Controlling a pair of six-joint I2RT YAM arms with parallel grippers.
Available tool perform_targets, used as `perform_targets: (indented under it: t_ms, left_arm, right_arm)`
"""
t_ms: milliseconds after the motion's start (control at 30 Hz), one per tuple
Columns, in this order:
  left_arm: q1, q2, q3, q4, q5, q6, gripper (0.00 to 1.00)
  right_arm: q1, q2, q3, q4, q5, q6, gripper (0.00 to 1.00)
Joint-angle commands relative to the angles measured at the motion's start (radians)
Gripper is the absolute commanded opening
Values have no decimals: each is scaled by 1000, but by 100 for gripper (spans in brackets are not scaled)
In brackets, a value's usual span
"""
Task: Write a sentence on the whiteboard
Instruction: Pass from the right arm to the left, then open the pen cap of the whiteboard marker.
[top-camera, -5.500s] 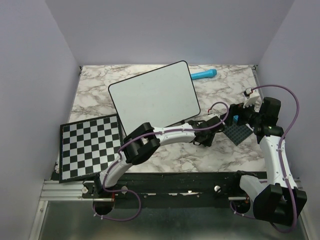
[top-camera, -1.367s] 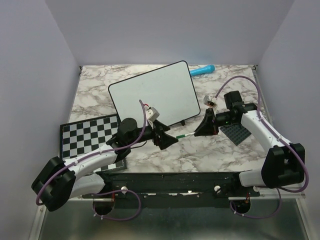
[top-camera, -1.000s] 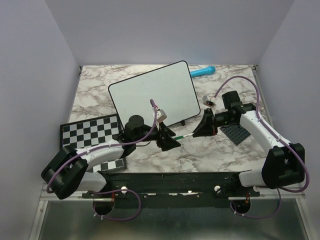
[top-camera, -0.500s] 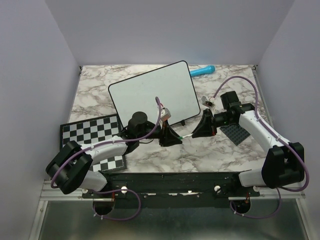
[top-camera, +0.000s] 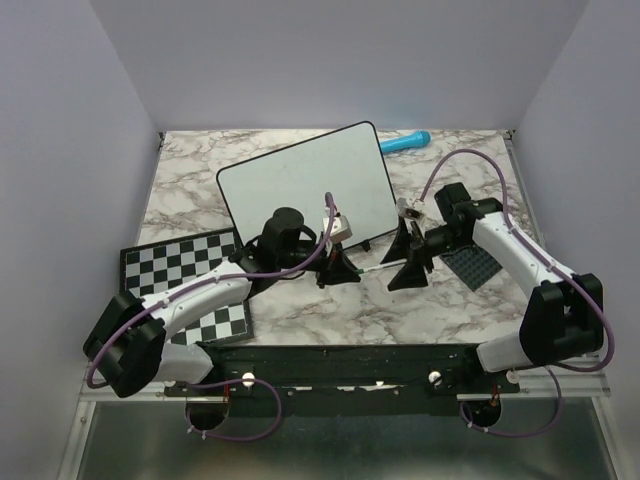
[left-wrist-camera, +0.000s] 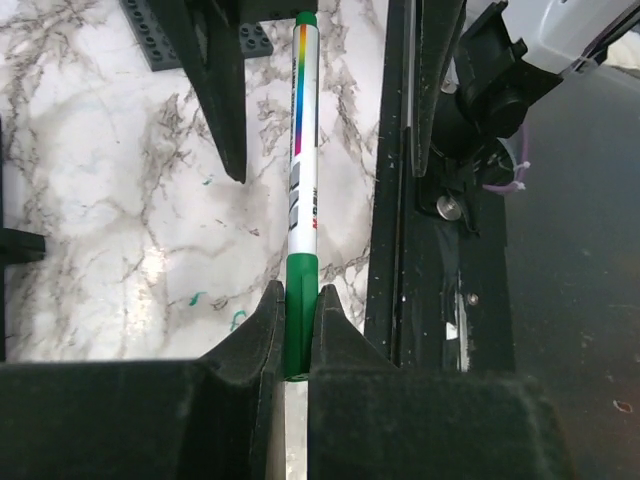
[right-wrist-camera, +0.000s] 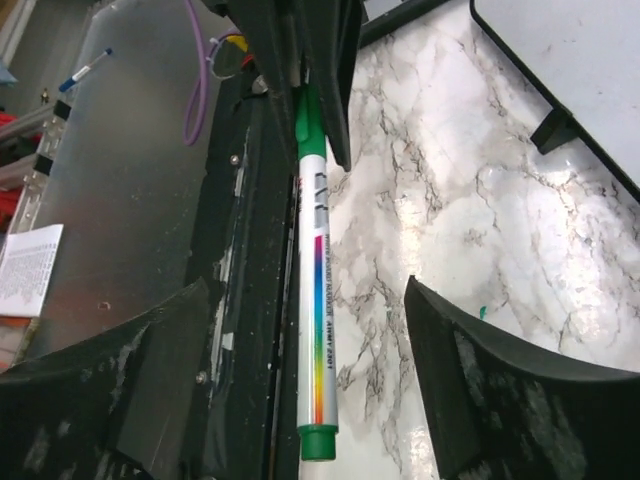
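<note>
Marble table (top-camera: 300, 305); marker (left-wrist-camera: 303, 190) in left gripper (left-wrist-camera: 297, 312)

One green-capped marker (left-wrist-camera: 303, 170). Beyond it are one whiteboard (top-camera: 305, 195) and one blue cylinder (top-camera: 404, 143). Left of it is one checkerboard (top-camera: 180, 275), right of it one dark studded baseplate (top-camera: 478, 266).

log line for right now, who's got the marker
left gripper: shut on marker | right gripper: open, jaws either side of marker, not touching | whiteboard: blank, nothing written yet
</note>
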Motion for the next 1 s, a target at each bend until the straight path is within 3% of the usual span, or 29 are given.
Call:
perform_targets:
  t_ms: [0, 100, 233, 433, 567, 967]
  left_arm:
    - [-1, -32, 133, -347, -38, 233, 0]
    - [-1, -20, 197, -466, -24, 300, 0]
    - [-1, 8, 268, -582, -32, 357, 0]
    - [-4, 48, 361, -684, -32, 414, 0]
    - [-13, 89, 430, -811, -55, 474, 0]
    - [-18, 140, 532, -918, -87, 534, 0]
  right_arm:
    - [10, 96, 166, -379, 103, -333, 91]
    - [13, 118, 241, -470, 137, -405, 91]
    - [70, 112, 290, -438, 215, -341, 88]
    - [167, 101, 266, -283, 278, -165, 74]
    - [197, 118, 281, -263, 266, -126, 58]
    - [234, 133, 261, -157, 216, 2, 39]
